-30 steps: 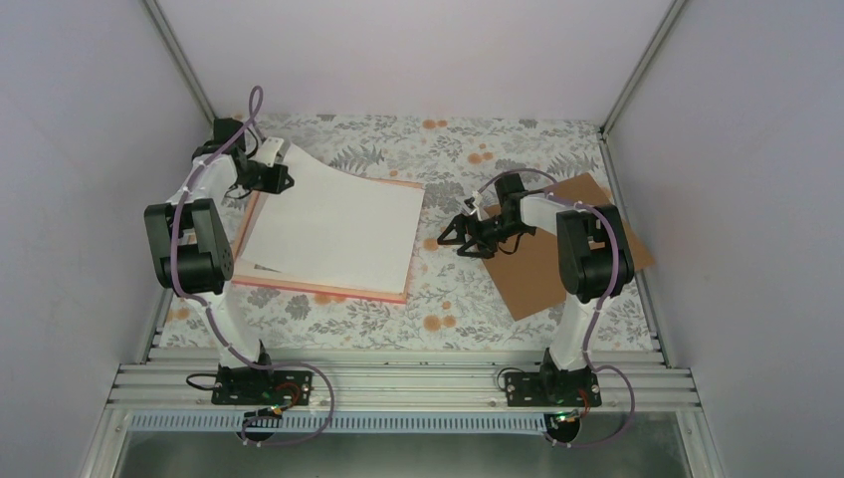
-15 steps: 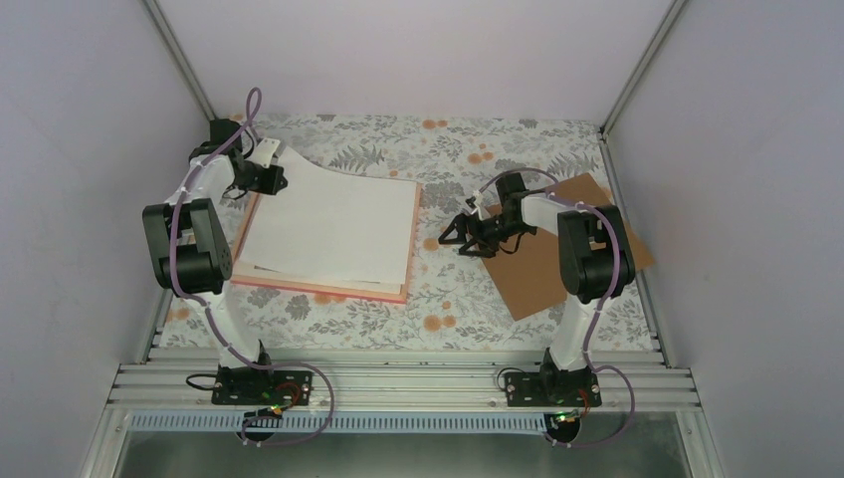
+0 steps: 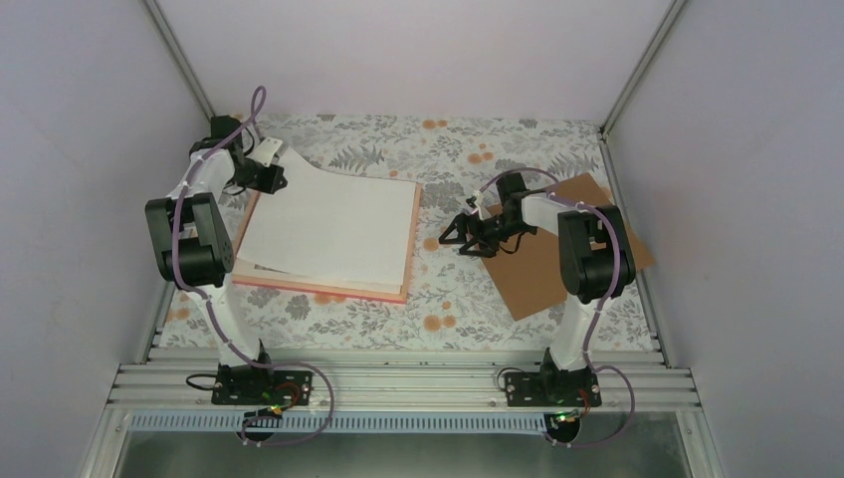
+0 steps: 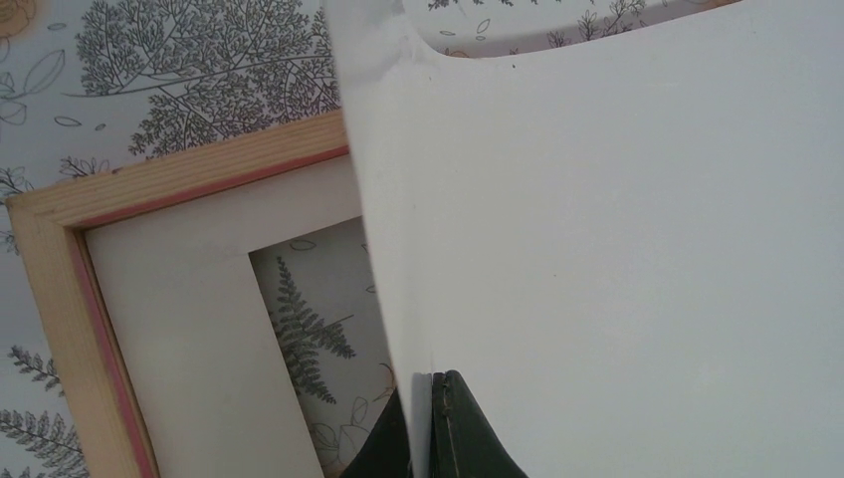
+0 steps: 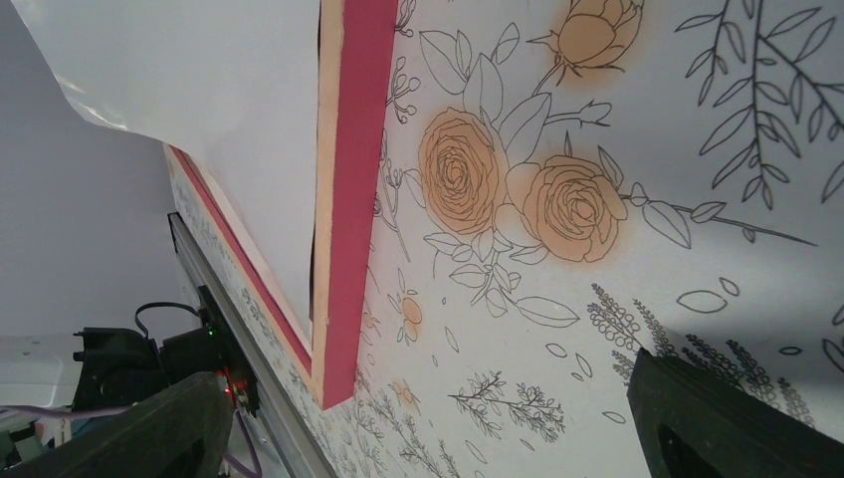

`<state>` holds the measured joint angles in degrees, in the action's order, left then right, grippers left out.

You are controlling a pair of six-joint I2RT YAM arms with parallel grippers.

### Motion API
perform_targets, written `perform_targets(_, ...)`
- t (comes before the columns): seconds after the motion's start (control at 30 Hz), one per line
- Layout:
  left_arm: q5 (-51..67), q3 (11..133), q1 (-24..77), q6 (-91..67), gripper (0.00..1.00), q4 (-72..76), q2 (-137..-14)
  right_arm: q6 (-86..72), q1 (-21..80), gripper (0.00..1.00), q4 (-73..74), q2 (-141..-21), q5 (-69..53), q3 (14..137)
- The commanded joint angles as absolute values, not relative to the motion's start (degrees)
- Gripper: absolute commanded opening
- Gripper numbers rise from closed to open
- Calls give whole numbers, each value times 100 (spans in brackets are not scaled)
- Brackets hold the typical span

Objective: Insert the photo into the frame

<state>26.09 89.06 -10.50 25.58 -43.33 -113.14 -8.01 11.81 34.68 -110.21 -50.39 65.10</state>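
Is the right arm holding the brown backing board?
No, its jaws stand wide open and empty over the floral tablecloth, beside the backing board lying flat.

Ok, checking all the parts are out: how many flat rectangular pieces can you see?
4: the photo at left, white back up, a corner pinched by the left gripper; the frame beneath it; the white mat with a cut-out window inside the frame; the brown board at right. More could hide under the photo.

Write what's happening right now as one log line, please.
photo: white side up over frame | left gripper: shut on its corner | right gripper: open, empty
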Motion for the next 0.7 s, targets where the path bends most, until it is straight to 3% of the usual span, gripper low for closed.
perform_targets(0.0,2740,9232,-1091,2886,2,-4626,-11424,-701,1090,100,3449,-11079,-4304,6347)
perform_targets(0.67,2835,9090,-1052,2932,2,-4780,-11450,-696,1074,100,3442,-11130,-4315,6380)
